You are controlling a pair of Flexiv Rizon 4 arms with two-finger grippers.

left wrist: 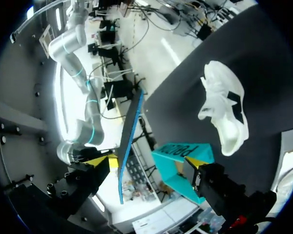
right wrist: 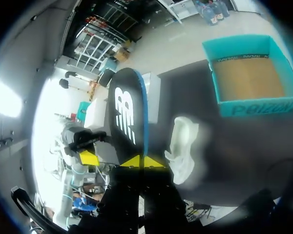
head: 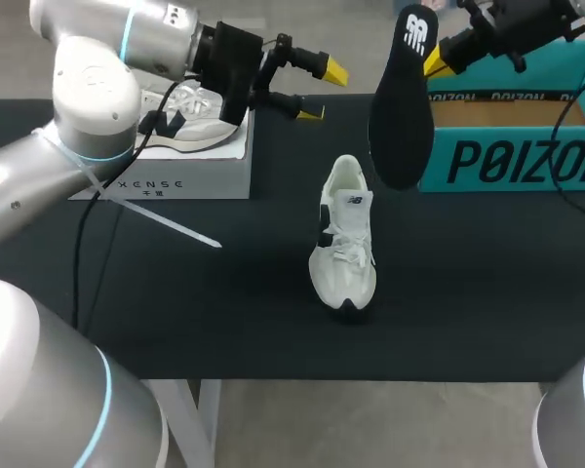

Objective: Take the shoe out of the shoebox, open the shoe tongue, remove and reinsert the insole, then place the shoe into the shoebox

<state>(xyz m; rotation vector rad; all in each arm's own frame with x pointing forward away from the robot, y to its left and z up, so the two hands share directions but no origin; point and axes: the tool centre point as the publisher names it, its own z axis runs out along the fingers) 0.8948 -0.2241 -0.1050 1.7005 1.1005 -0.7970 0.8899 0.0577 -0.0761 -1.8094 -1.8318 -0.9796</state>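
Head view: the right pincer (head: 432, 60) is closed on one end of a black foam insole with a blue edge (head: 400, 102), gripping it from both faces. The insole hangs roughly upright from the pincer, its long axis pointing down toward the black tabletop (head: 205, 322).

A white lace-up sneaker with black trim (head: 344, 239) stands upright on its sole near the middle of the tabletop. Its long axis runs away from the robot, with the toe nearest and the open heel collar farthest. The free end of the insole hangs near that collar, a little to the right of it and apparently above it, not touching.

For reinsertion, I judge the insole must swing over the collar and tilt to line up with the shoe's length. The right arm already carries the insole, though the left is the nearer arm.

The left pincer (head: 322, 93) is spread wide and holds nothing. It reaches past the right end of a white rectangular box (head: 190, 175), well apart from the shoe. A second pale sneaker (head: 190, 115) rests on that box's lid.

The teal cardboard shoebox (head: 512, 161) stands open to the right, behind the shoe. Only its bare brown floor shows, with nothing visible inside.
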